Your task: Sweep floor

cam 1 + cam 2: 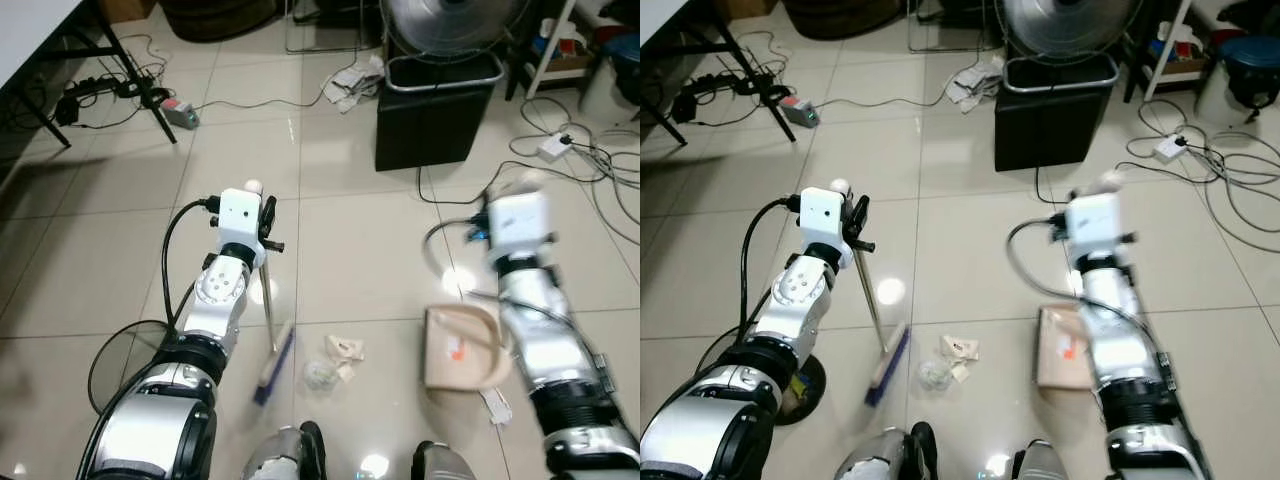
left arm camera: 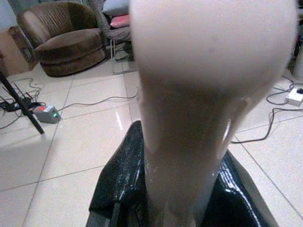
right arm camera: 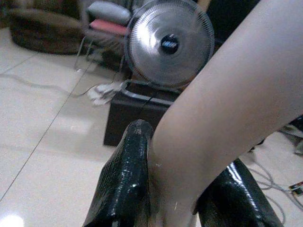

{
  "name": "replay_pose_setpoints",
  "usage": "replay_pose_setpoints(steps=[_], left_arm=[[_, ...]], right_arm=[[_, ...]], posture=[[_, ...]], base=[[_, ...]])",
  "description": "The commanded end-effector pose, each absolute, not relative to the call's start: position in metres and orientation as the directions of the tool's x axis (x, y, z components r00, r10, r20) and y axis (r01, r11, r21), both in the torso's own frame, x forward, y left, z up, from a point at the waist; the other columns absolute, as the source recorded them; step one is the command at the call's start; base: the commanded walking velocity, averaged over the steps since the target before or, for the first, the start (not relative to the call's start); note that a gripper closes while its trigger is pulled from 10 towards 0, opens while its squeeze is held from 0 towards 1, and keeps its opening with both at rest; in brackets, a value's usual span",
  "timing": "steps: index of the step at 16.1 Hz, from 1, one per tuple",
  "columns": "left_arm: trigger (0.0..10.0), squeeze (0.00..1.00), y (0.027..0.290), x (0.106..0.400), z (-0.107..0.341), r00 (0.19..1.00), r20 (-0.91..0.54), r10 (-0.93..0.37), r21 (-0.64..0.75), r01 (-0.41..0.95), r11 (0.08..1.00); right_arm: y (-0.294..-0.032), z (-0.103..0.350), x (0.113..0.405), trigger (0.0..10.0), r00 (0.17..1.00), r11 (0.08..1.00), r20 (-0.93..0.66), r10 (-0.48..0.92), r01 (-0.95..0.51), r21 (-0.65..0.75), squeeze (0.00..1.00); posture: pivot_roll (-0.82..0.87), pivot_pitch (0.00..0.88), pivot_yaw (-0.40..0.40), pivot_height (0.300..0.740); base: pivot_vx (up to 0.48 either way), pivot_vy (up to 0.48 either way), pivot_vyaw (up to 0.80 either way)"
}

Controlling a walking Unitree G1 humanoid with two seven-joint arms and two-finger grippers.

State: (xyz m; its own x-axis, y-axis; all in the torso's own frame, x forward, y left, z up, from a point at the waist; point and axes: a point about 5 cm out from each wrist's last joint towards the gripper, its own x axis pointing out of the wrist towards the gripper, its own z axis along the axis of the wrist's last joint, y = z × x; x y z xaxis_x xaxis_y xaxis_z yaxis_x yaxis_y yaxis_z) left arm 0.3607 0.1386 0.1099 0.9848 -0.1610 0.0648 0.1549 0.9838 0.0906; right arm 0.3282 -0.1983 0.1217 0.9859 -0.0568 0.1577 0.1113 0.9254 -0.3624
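My left gripper (image 2: 182, 161) is shut on the pale top of the broom handle (image 2: 208, 71). In the left eye view it sits at mid-left (image 1: 264, 218), and the thin handle slants down to the blue-bristled broom head (image 1: 275, 365) on the tiles. My right gripper (image 3: 182, 189) is shut on the beige dustpan handle (image 3: 227, 94). The dustpan (image 1: 462, 347) rests on the floor under my right arm. Crumpled paper (image 1: 345, 350) and a clear plastic scrap (image 1: 320, 374) lie between broom head and dustpan.
A black box (image 1: 435, 110) with a fan on top stands ahead. Cables and a power strip (image 1: 553, 147) spread at the right. Table legs (image 1: 140, 80) and more cables are at the far left. A dark round disc (image 1: 125, 365) lies by my left arm.
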Motion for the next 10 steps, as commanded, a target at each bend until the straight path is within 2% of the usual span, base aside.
replay_pose_setpoints(steps=[1, 3, 7, 10], left_arm=[[10.0, 0.0, 0.142, 0.362, 0.109, 0.99, 0.053, -0.131, 0.076, 0.127, 0.989], [10.0, 0.0, 0.14, 0.362, 0.106, 0.996, 0.033, -0.088, 0.014, 0.088, 0.996], [10.0, 0.0, 0.131, 0.361, 0.1, 0.998, -0.004, -0.057, -0.034, 0.057, 0.998], [10.0, 0.0, 0.126, 0.361, 0.096, 0.998, -0.057, 0.038, -0.197, -0.049, 0.979]], right_arm=[[-0.185, 0.121, 0.33, 10.0, 0.984, 0.935, 0.178, -0.022, 0.083, -0.345, 0.0], [-0.163, 0.109, 0.332, 10.0, 0.986, 0.944, 0.167, 0.016, 0.04, -0.328, 0.0], [-0.14, 0.098, 0.333, 10.0, 0.986, 0.943, 0.154, 0.064, -0.009, -0.332, 0.0], [-0.126, 0.084, 0.328, 10.0, 0.987, 0.939, 0.126, 0.101, -0.053, -0.34, 0.0]], posture=[[0.0, 0.151, 0.158, 0.74], [0.02, 0.157, 0.163, 0.74], [0.03, 0.156, 0.173, 0.74], [0.03, 0.152, 0.18, 0.74]], base=[[0.0, 0.0, 0.0], [0.0, 0.0, 0.0], [0.0, 0.0, 0.0], [0.0, 0.0, 0.0]])
